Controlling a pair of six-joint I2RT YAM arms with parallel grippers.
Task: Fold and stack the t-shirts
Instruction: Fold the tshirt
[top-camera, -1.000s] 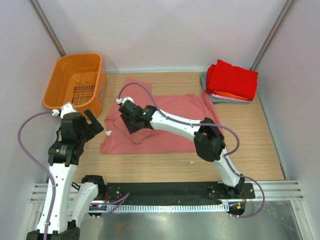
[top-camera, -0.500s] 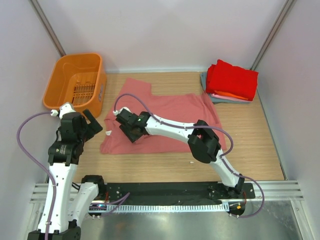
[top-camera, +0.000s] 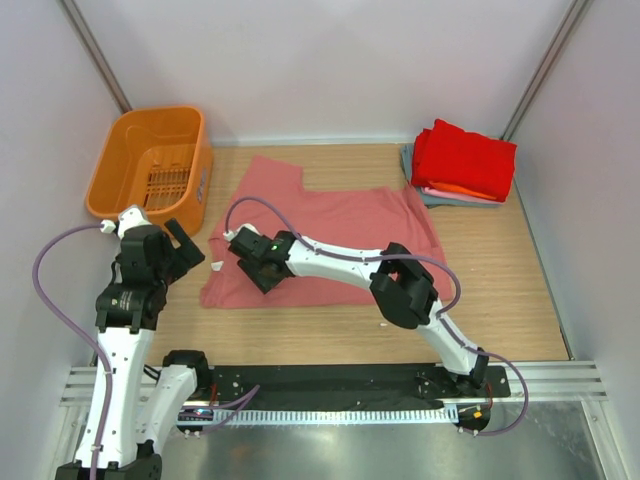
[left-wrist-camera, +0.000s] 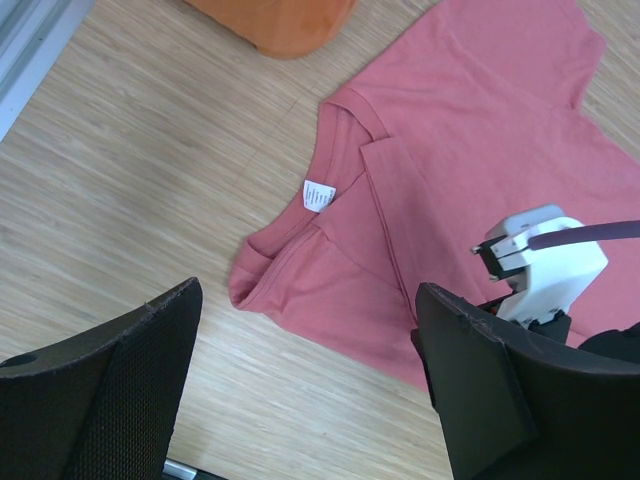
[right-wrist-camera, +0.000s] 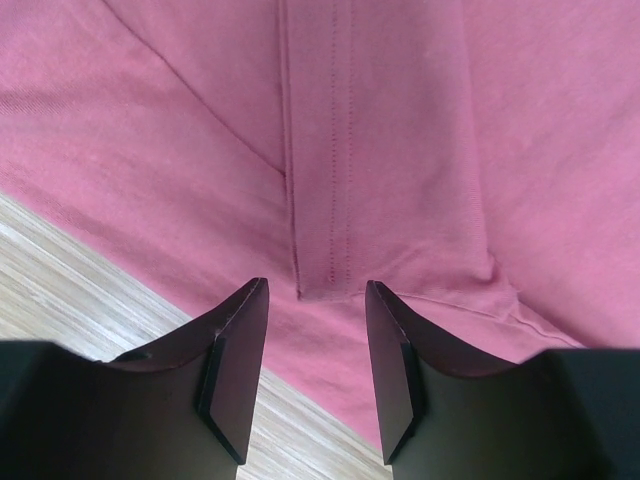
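Observation:
A salmon-pink t-shirt lies spread on the wooden table, its left side partly folded over. Its white neck label shows in the left wrist view. My right gripper is open and empty, low over the shirt's near-left part; in the right wrist view a stitched hem edge lies just beyond the fingertips. My left gripper is open and empty, raised off the shirt's left edge; in the left wrist view the table lies below it. A stack of folded shirts with a bright red one on top sits at the back right.
An orange plastic basket stands at the back left, close to the left arm. White walls close in the table on three sides. Bare wood lies between the shirt and the near rail.
My right gripper has moved toward the near edge across the shirt, lowering over its near-left part. The shirt's fold there still lies folded over. The left arm has barely moved.

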